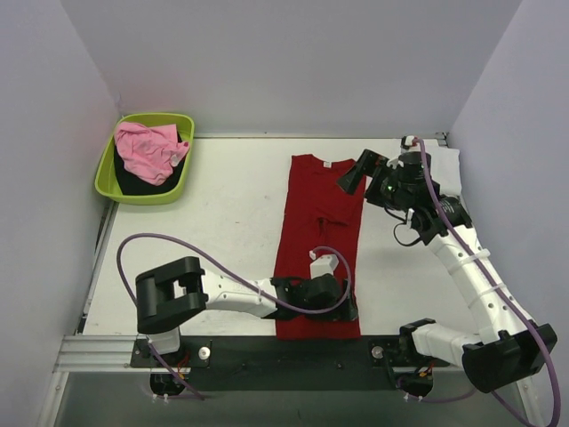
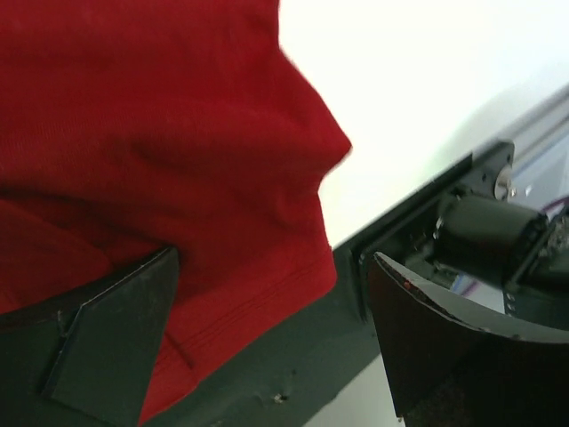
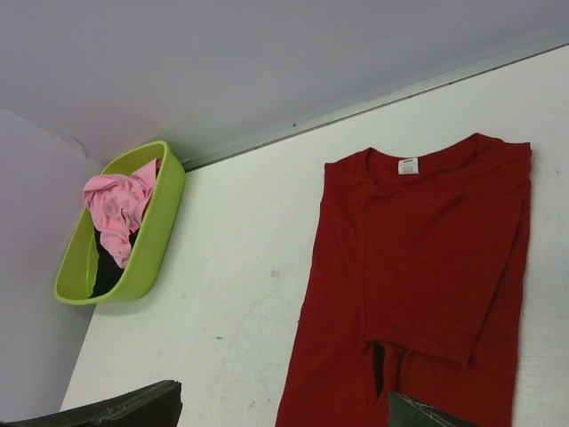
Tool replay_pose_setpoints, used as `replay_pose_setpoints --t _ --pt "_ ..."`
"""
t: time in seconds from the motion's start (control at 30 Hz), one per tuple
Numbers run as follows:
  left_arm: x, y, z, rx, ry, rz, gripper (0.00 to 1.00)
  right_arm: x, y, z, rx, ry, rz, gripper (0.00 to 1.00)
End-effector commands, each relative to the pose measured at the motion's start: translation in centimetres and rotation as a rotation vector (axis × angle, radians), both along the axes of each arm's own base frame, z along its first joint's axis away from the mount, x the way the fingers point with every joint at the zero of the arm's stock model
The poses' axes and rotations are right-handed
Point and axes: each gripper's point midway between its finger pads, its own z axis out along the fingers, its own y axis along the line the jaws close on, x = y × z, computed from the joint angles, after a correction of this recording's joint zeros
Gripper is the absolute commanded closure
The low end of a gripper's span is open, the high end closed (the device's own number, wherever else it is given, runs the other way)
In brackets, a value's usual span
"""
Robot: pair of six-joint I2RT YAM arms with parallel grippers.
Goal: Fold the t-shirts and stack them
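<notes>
- Deep red t-shirt (image 1: 316,222) lies narrowed on the desk (image 1: 222,222); its end folds look undone.
- Pink t-shirt (image 1: 147,147) and black t-shirt (image 1: 133,182) sit unfolded in the tub (image 1: 178,191).
- Left pincer (image 2: 267,302) and right pincer (image 1: 360,169) gape, grasping nothing.

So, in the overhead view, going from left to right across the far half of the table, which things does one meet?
Lime-green tub, with the pink t-shirt inside → deep red t-shirt, laid out flat → right gripper, open, at the shirt's right edge.

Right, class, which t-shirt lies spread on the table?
The deep red t-shirt; the pink t-shirt and black t-shirt sit crumpled in the lime-green tub.
</notes>
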Motion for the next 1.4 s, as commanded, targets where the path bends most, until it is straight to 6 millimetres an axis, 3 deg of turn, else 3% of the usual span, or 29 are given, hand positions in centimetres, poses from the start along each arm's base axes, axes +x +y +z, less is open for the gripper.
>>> replay_pose_setpoints --t 0.0,0.2,0.27,0.3,0.33,0.37,0.4,0.47,0.5,0.53,0.6,0.63,0.67,0.7,0.77,0.8,0.87,0.93,1.0,1.1,1.37 --pt "-2.5 -0.9 -0.5 0.029 0.04 -0.082 0.03 -0.3 -1.0 1.1 -0.042 -0.037 -0.022 0.0" --pt "-3.7 -3.4 3.8 -0.047 -0.009 -0.176 0.03 0.5 -1.1 0.4 -0.064 -0.021 -0.03 0.0" --pt "-3.7 -4.4 6.9 -0.093 -0.044 -0.207 0.03 1.2 -0.9 -0.4 -0.073 -0.008 -0.029 0.0" --pt "-3.6 -4.7 8.2 -0.116 -0.058 -0.214 0.02 1.8 -0.7 -1.7 -0.085 0.025 -0.029 0.0" --pt "-3.5 -4.8 11.1 -0.158 -0.088 -0.218 0.03 2.3 -0.6 -2.5 -0.084 0.043 -0.028 0.0" --pt "-2.9 -4.5 12.6 -0.164 -0.144 -0.224 0.02 2.4 -0.3 -3.7 -0.086 0.074 -0.023 0.0" --pt "-2.6 -4.1 14.1 -0.174 -0.181 -0.231 0.03 2.8 0.1 -5.4 -0.082 0.12 -0.018 0.0" --pt "-1.0 -2.0 18.7 -0.181 -0.302 -0.219 0.03 3.4 1.3 -6.8 -0.042 0.136 0.017 0.0" --pt "-0.3 -0.9 19.8 -0.171 -0.329 -0.199 0.03 3.4 1.8 -8.7 -0.027 0.183 0.027 0.0" --pt "1.1 1.3 22.1 -0.181 -0.358 -0.162 0.03 3.8 2.6 -9.0 0.004 0.183 0.05 0.0" --pt "2.7 4.2 22.8 -0.164 -0.374 -0.122 0.03 3.7 3.6 -11.4 0.03 0.239 0.08 0.0" --pt "3.2 6.6 24.8 -0.202 -0.393 -0.088 0.03 4.0 4.2 -11.7 0.051 0.241 0.089 0.0" --pt "5.2 8.6 24.8 -0.194 -0.399 -0.031 0.03 3.8 4.7 -12.3 0.062 0.258 0.108 0.0" --pt "5.9 10.4 23.7 -0.17 -0.391 -0.005 0.03 3.7 5.3 -13.3 0.061 0.28 0.119 0.0" --pt "7.9 14.9 24.3 -0.177 -0.401 0.086 0.03 3.5 6.3 -14.1 0.089 0.29 0.146 0.0" --pt "8.3 16.4 22.9 -0.149 -0.389 0.109 0.03 3.2 6.8 -14.9 0.09 0.307 0.157 0.0" --pt "9.6 20.1 22.9 -0.139 -0.394 0.195 0.03 2.8 7.5 -16.2 0.112 0.332 0.174 0.0" --pt "9.4 22.0 21.7 -0.124 -0.371 0.205 0.03 2.4 8.2 -16.9 0.13 0.345 0.189 0.0" --pt "10.1 23.5 20.4 -0.111 -0.354 0.246 0.03 2.0 8.8 -18.0 0.143 0.37 0.206 0.0" --pt "10.5 24.4 19.4 -0.103 -0.326 0.262 0.03 1.4 9.5 -19.3 0.173 0.398 0.226 0.0" --pt "11.4 24.2 17.1 -0.089 -0.286 0.257 0.03 0.3 10.1 -22.3 0.196 0.45 0.249 0.0"
